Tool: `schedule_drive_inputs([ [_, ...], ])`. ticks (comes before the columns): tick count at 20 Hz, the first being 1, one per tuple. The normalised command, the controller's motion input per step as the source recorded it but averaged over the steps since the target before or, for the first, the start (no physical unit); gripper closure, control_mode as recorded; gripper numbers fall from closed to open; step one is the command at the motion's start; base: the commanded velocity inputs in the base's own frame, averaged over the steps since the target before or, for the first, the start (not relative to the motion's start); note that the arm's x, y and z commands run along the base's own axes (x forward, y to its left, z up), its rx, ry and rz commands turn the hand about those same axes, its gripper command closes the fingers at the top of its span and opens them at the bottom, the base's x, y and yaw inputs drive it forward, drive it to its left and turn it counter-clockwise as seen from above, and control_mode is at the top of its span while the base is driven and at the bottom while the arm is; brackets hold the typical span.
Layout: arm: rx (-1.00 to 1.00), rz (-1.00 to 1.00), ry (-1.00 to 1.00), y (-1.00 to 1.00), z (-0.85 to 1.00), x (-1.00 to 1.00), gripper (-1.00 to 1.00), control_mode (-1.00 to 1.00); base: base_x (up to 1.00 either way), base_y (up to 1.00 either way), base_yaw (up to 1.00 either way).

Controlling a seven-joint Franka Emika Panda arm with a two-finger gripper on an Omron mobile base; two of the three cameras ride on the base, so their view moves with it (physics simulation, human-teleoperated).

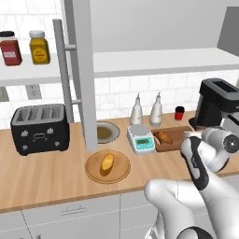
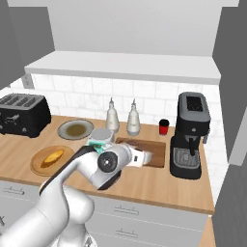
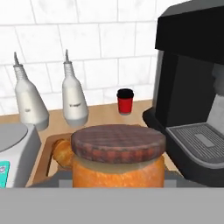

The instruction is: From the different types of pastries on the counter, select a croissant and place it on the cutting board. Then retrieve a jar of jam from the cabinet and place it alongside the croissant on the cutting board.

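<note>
Here, what you have in front of you:
Tool: your two-finger tool [image 2: 150, 157] is closed around the small squat orange-brown jar of jam with a dark brown lid [image 3: 118, 157], which sits close before the hand camera.
Jar position: it is over the near edge of the flat dark-brown wooden cutting board with a raised rim [image 1: 176, 137]; whether it touches the board you cannot tell.
Croissant: the small dark orange-brown glossy croissant [image 1: 163, 137] lies on that board, just beside and behind the jar in your hand view.
Other pastry: the paler golden-yellow oval loaf [image 1: 107, 162] rests on the round light wooden plate [image 1: 121, 173], well apart to the left.
Table: the long light-wood table [image 1: 46, 172] also carries a white digital scale [image 1: 140, 138] touching the board's left side, and a black espresso machine [image 2: 191, 135] to its right.
Cabinet: the pale grey-white wall cabinet door [image 1: 83, 70] stands open.
</note>
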Motion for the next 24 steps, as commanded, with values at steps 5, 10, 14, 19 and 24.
schedule_drive_inputs([
  [5,-0.11,0.0,-0.23,0.02,-0.22,0.0,1.0,-1.0,0.0,0.0,0.0],
  [10,-0.14,0.0,-0.11,0.34,-0.28,0.06,1.0,-1.0,0.0,0.0,0.0],
  [14,-0.12,0.0,0.0,0.41,-0.15,0.41,1.0,-1.0,0.0,0.0,0.0],
  [19,-0.08,0.0,0.0,0.19,-0.1,0.3,1.0,-1.0,0.0,0.0,0.0],
  [24,-0.03,0.0,0.01,0.08,-0.34,0.07,1.0,-1.0,0.0,0.0,0.0],
])
